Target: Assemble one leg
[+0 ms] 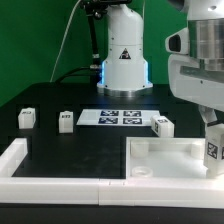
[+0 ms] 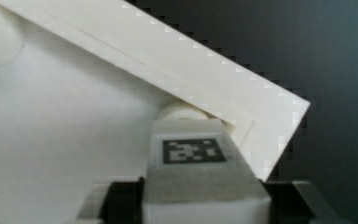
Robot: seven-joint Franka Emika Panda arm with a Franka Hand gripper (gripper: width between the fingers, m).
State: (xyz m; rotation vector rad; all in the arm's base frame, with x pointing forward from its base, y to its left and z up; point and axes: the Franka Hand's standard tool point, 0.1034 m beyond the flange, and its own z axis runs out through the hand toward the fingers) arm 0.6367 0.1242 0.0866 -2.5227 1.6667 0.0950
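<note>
My gripper is shut on a leg, a small white block with a black-and-white tag. It holds the leg upright at the corner of the large white tray-like part on the exterior view's right. In the wrist view the leg sits between the dark fingers, its far end against the inner corner of the tray's raised rim. Three more legs lie on the black table: one, a second and a third.
The marker board lies in front of the robot base. A white L-shaped rail runs along the front at the exterior view's left. A round socket shows on the tray floor.
</note>
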